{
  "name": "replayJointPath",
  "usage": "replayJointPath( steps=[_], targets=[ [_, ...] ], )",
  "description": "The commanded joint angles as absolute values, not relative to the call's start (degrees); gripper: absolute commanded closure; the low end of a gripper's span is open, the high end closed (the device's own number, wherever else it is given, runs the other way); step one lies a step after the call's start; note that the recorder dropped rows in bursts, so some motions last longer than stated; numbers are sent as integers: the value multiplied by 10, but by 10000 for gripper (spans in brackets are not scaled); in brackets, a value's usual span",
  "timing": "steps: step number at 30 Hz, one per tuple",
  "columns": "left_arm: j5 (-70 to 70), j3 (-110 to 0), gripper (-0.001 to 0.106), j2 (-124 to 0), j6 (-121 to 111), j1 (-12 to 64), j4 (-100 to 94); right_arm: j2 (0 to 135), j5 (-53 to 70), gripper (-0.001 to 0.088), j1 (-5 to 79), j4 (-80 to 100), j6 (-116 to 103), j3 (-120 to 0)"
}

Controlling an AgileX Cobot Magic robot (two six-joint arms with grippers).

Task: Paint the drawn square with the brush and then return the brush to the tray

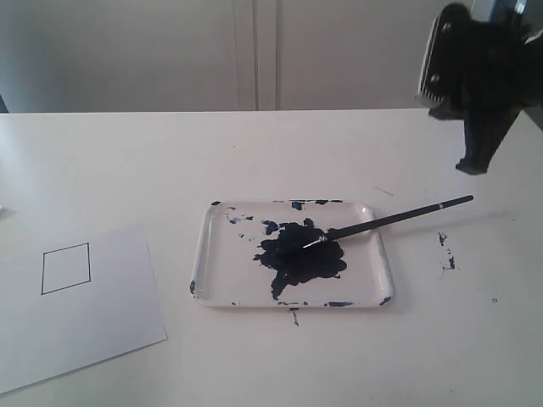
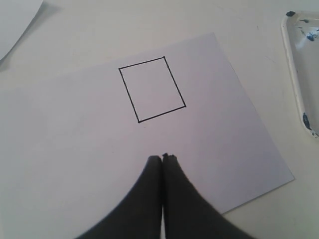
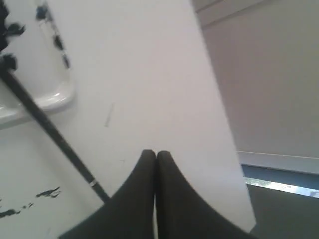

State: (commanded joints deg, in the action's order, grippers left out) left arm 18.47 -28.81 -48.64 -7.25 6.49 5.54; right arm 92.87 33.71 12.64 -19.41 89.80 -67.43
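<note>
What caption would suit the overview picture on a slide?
Brush lies with its tip in the tray's paint; the drawn square is blank; right tool hangs above.

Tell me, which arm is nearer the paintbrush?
Right. The right gripper hangs over the brush at its handle end; the left gripper only faces the paper with the drawn square.

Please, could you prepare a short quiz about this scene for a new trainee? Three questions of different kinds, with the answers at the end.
1. True or false: the drawn square is already filled with paint.
2. Where does the tip of the brush rest? A) in the paint blob in the tray; B) on the paper sheet; C) on the bare table.
3. Fill in: the left claw and the right claw are both ___ (open or shut).
Key: 1 false; 2 A; 3 shut.
</note>
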Motion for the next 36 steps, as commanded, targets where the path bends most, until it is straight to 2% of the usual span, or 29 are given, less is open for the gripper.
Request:
replayJointPath(
  steps=[7,15,22,31,36],
  targets=[
    [181,-288,1053,-486,-73,65,55,955,257,868,126,-246,892,-674],
    [181,-288,1053,-486,-73,65,55,1038,259,868,126,-166,946,-675],
    [181,-288,1053,-486,-73,65,55,1109,172,868,126,-160,937,-675],
    [181,-288,1053,-486,-71,65,55,1137,199,868,126,-116,921,-685],
    [181,-288,1053,-486,-71,65,55,1137,280,868,126,-114,921,-712]
  ],
)
